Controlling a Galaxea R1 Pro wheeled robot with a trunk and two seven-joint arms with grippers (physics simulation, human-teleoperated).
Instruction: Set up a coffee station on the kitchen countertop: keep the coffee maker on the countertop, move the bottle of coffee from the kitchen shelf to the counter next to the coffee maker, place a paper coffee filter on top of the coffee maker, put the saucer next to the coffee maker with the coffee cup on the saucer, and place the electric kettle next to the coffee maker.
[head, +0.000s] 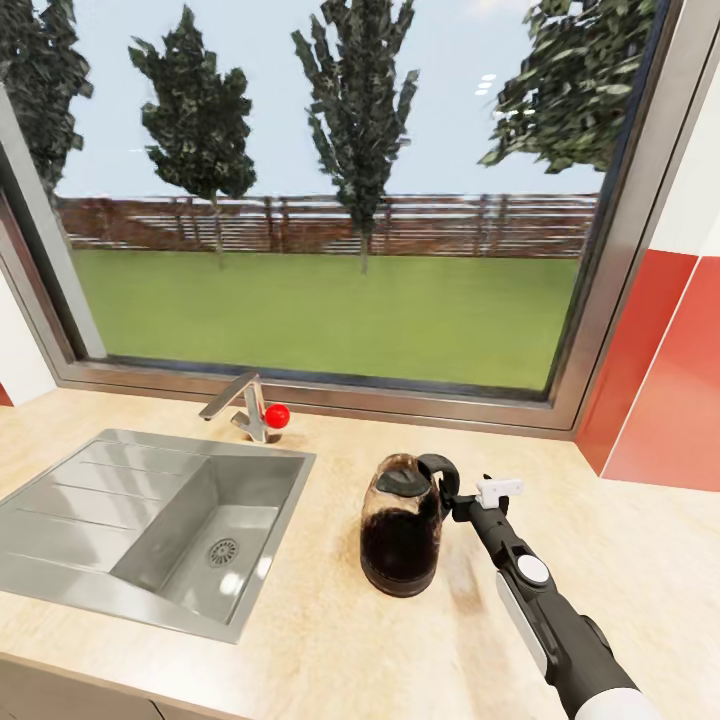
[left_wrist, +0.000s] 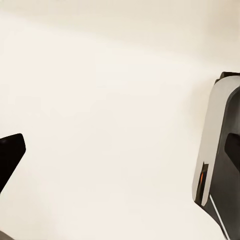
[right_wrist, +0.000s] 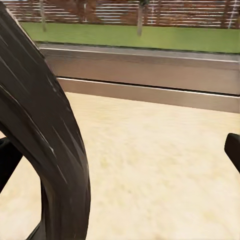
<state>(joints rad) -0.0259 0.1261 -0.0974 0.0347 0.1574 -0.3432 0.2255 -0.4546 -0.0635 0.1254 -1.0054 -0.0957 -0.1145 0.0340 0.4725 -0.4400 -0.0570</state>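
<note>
Right end effector (head: 452, 500) reaches to the kettle's (head: 400, 535) black loop handle (right_wrist: 47, 150), fingers spread either side, not clamped. Kettle stands upright on the worktop (head: 620, 560) beside the sink (head: 150, 520). Left end effector (left_wrist: 10, 155): state unclear.

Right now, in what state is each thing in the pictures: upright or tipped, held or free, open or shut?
Rounded smoky electric kettle: upright on the tan speckled kitchen countertop, black lid shut, dark contents inside.
Right gripper: at the kettle's black loop handle; grip cannot be told.
Steel sink: dry.
Grey faucet: no water running.
</note>
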